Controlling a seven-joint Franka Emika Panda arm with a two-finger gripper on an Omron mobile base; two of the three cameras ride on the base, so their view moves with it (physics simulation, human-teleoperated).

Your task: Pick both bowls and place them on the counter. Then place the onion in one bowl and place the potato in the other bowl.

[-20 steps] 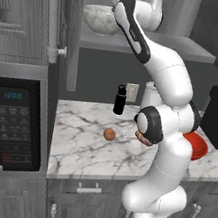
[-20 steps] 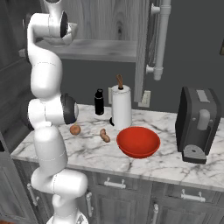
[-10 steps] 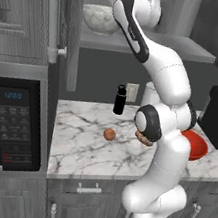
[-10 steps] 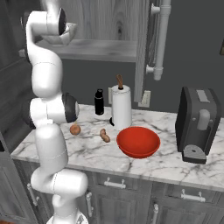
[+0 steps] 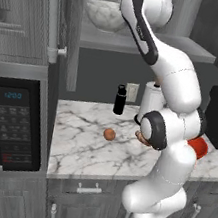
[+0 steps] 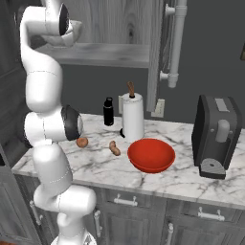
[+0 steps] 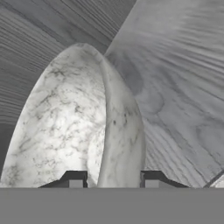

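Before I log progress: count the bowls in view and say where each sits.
2. The marble-patterned bowl is just above the grey shelf, its rim between the gripper fingers. The red bowl sits on the counter, right of the potato.

Grey wooden shelf [image 5: 158, 42] with the marble-patterned bowl [image 5: 106, 15] lifted just off it, above the white marble counter [image 6: 182, 174] on which rest the onion [image 5: 109, 134], potato [image 6: 114, 149], glossy red bowl [image 6: 151, 155], black bottle [image 6: 109, 111], paper-towel roll [image 6: 133, 117], and, at its ends, a black coffee machine and microwave [image 5: 7, 126].
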